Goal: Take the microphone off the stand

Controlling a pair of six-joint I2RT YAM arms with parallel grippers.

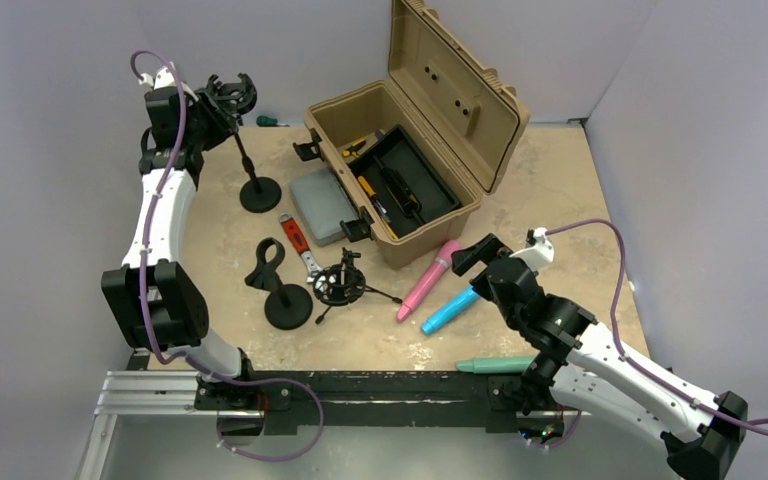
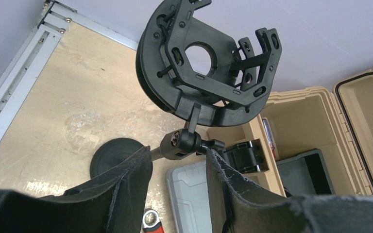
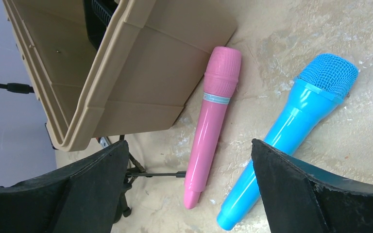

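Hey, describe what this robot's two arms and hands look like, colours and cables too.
Both arms, left arm and right arm, have glossy white links between chunky black joints. A purple cable loops along each. The left hand and right hand are black, with broad matte fingers whose edges look rough.

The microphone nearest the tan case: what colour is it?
That microphone is pink; the right wrist view shows it best.

Plain lavender-grey walls (image 1: 60,60), mottled beige tabletop (image 1: 560,180); aluminium rail (image 1: 150,388) along near edge
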